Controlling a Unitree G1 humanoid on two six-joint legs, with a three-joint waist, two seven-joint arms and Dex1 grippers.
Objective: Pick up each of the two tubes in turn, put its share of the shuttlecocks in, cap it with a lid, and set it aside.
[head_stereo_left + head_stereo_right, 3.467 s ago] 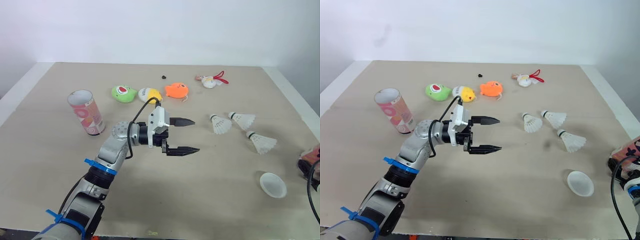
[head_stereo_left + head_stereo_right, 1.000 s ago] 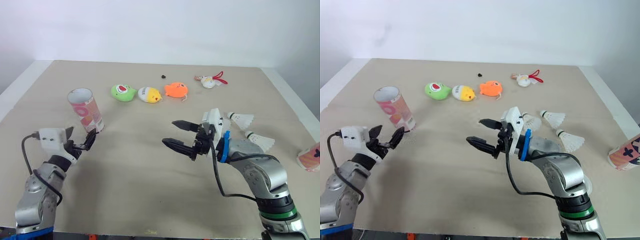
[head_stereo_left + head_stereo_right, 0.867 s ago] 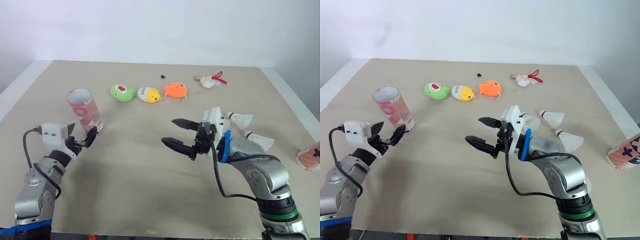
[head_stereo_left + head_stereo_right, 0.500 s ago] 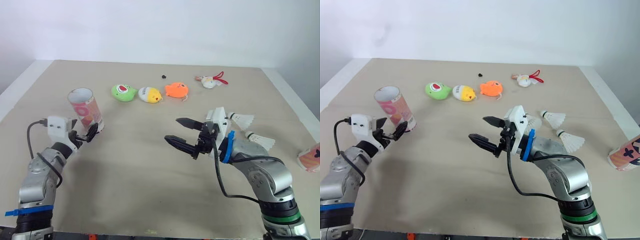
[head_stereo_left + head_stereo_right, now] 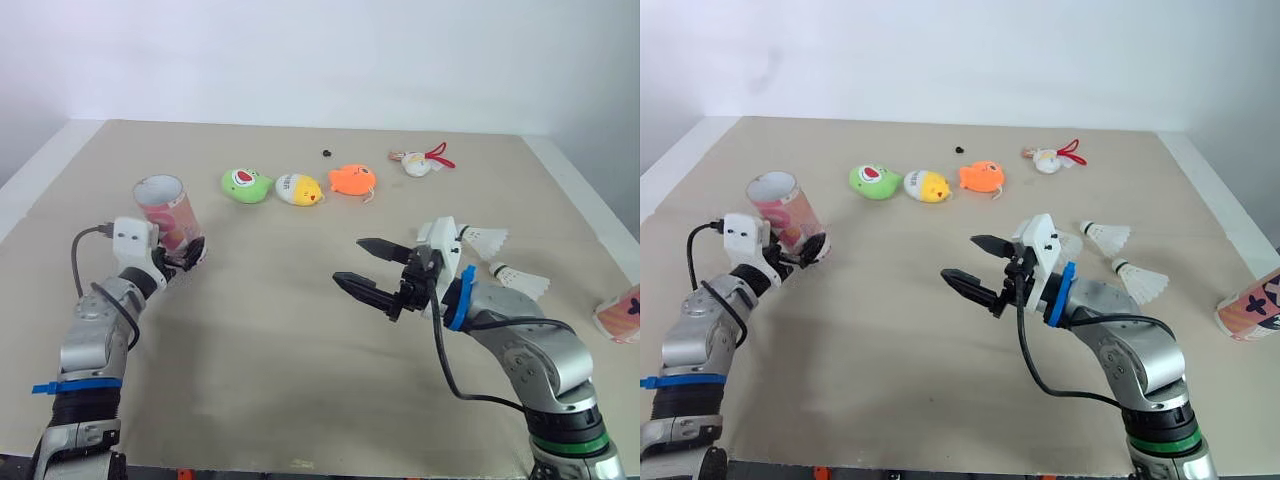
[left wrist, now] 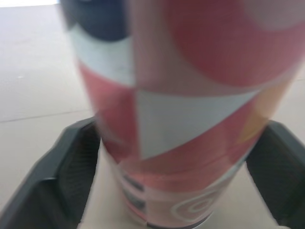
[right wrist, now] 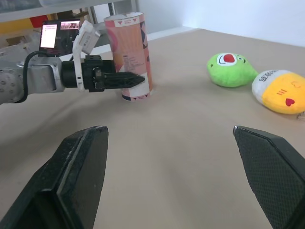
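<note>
tube (image 5: 168,210), pink-patterned cylinder, inside spread left end effector (image 6: 181,130); right end effector (image 5: 350,261) splayed wide, empty

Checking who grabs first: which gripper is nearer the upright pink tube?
Left. The left gripper flanks the pink tube near its base with both fingers; the right gripper hangs open, well off to its right.

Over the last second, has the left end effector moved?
Yes. The left end effector moved forward to the pink tube, which stayed put, and now straddles its base.
</note>
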